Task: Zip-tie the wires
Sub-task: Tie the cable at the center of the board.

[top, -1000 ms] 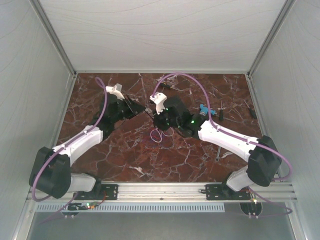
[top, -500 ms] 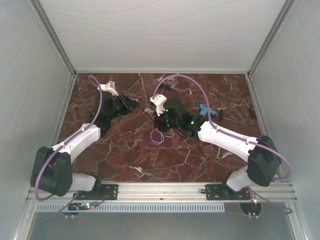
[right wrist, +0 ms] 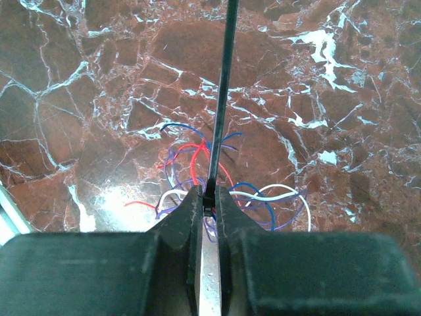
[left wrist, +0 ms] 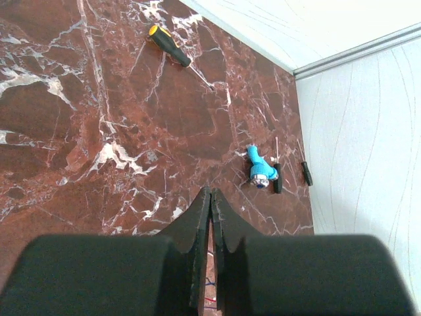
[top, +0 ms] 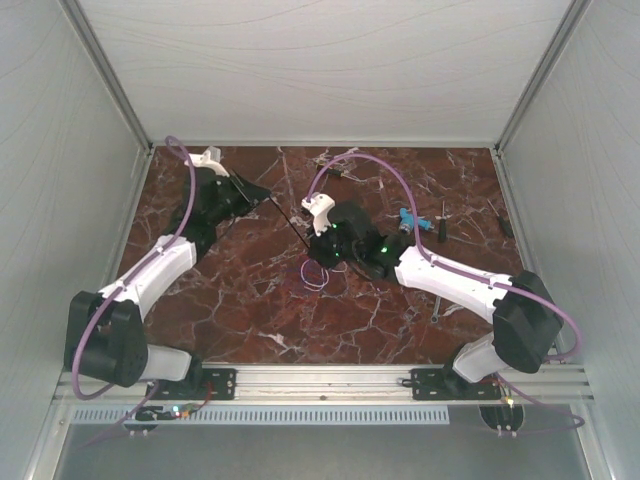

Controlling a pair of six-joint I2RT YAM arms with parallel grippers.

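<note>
The wires (right wrist: 197, 164) lie at the middle of the tabletop (top: 230, 300), seemingly looped by the zip tie (right wrist: 223, 85). The right end effector (right wrist: 209, 194) clamps its head. The left end effector (left wrist: 210, 197), toward the far-left corner, pinches the tail. Cinching looks unfinished.

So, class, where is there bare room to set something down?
Bare: the marble between the near rail and the wires. Crowded: centre, where the zip tie spans left hand to right hand, and far right by the blue tool.

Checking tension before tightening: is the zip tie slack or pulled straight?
Straight: the zip tie runs as an unbent black line from the shut right gripper, above the wires, to the left gripper.
</note>
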